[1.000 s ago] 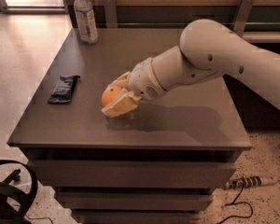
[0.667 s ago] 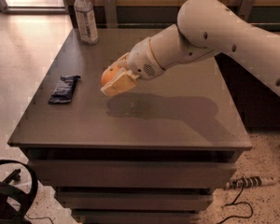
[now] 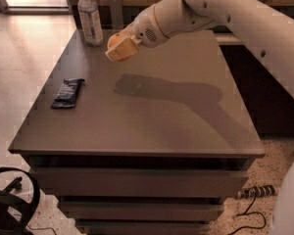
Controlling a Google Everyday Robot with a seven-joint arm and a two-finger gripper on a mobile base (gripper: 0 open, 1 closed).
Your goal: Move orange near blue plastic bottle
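Observation:
The orange [image 3: 115, 38] is held in my gripper [image 3: 120, 47], raised above the table and only partly visible between the cream fingers. The gripper is shut on it. The blue plastic bottle [image 3: 89, 17], clear with a white cap and a blue-and-white label, stands upright at the table's far left corner. The gripper with the orange is just to the right of the bottle and a little nearer the camera, not touching it. My white arm reaches in from the upper right.
A flat dark blue wrapper [image 3: 67, 92] lies near the left edge of the brown table [image 3: 152, 126]. The arm's shadow falls on the table's middle. Black cables and a round object lie on the floor at lower left and lower right.
My gripper has lifted the orange off the table and carried it up and toward the far left, closer to the bottle.

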